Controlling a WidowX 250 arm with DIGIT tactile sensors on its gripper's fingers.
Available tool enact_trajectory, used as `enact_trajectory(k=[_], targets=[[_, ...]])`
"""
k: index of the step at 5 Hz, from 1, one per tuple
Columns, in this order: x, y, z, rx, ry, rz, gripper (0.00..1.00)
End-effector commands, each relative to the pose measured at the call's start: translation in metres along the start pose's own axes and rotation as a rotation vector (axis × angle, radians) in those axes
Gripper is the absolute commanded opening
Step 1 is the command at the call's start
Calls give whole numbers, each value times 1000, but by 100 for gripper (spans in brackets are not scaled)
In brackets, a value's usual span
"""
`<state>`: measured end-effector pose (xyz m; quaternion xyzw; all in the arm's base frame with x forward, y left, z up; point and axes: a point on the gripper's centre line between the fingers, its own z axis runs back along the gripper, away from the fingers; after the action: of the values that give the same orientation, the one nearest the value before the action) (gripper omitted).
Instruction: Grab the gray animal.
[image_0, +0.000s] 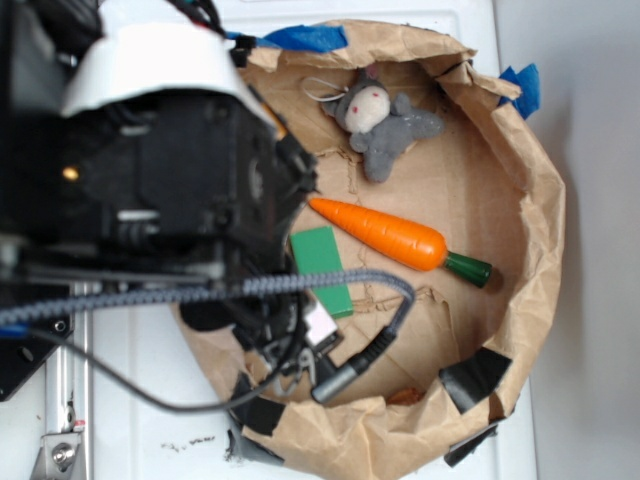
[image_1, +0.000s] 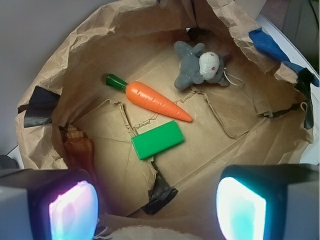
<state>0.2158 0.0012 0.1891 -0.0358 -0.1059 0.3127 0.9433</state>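
Gray animal (image_0: 384, 118) (image_1: 199, 66) lies on the paper floor near the far wall of the crumpled brown paper bag (image_0: 535, 200) (image_1: 75, 55), its thin string loop trailing beside its head. An orange carrot (image_0: 385, 233) (image_1: 152, 99) sits between it and the green block (image_0: 322, 268) (image_1: 157, 140). The exterior view hides part of the block behind the black arm (image_0: 170, 170) and cable. The wrist view shows all three things clear, with the gripper (image_1: 157, 205) spread wide, holding nothing, its glowing pads (image_1: 240, 207) cut off at the bottom edge.
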Motion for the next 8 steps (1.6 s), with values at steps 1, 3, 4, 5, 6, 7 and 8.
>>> enact_trajectory(k=[1,3,4,5,6,7,8], targets=[[25,15,-44,27,-27,49,100],[36,22,-82,96,-95,32,100],[53,35,-93,106,-89,59,100],[74,43,-110,140,-117,65,100],[82,47,-117,161,-134,70,100],[93,52,-119,163,-163,92,100],[96,50,-124,168,-171,96,100]])
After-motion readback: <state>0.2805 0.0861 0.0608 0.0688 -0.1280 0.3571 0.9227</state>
